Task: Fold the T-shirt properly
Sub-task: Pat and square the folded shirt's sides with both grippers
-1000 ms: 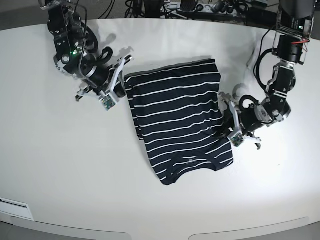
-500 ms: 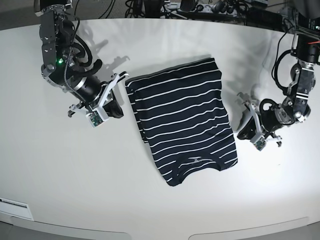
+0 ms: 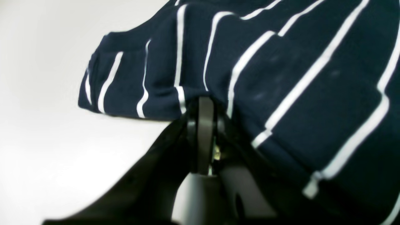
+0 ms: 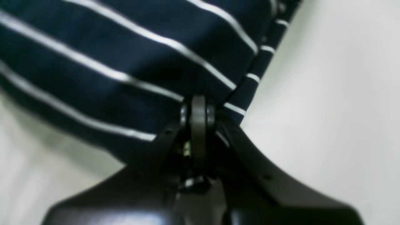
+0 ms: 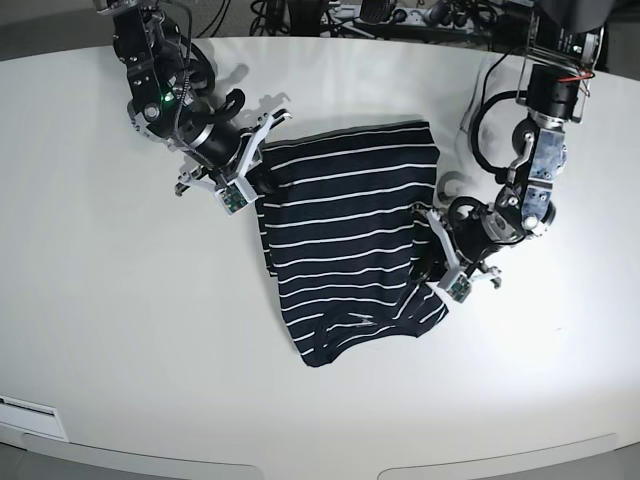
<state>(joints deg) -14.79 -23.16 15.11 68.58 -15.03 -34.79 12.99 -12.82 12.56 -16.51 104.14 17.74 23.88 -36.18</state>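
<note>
Where the base view shows the white desk (image 5: 90,330) from above, the right end effector (image 5: 262,172) appears first, at that view's left, shut and empty at the edge of the T-shirt (image 5: 345,240) at its upper corner on that side. In the right wrist view the right end effector (image 4: 197,107) has its jaws pressed together with nothing between them; the T-shirt (image 4: 125,56) spreads ahead of the tips and to their left, and bare desk (image 4: 337,93) lies to their right. The dark, white-striped T-shirt lies folded in the middle of the desk, between the two end effectors, with its lower edge and neckline pointing toward the near rim of the desk. The left end effector (image 5: 428,262), at the base view's right, is likewise shut and empty at the opposite edge of the T-shirt, where the cloth bunches inward toward the tips. In the left wrist view the left end effector (image 3: 204,104) is shut and empty at a fold of the T-shirt (image 3: 281,78), which extends ahead of the tips and to their right, while bare desk (image 3: 47,140) lies to their left. Both arms reach inward over the desk to the garment.
</note>
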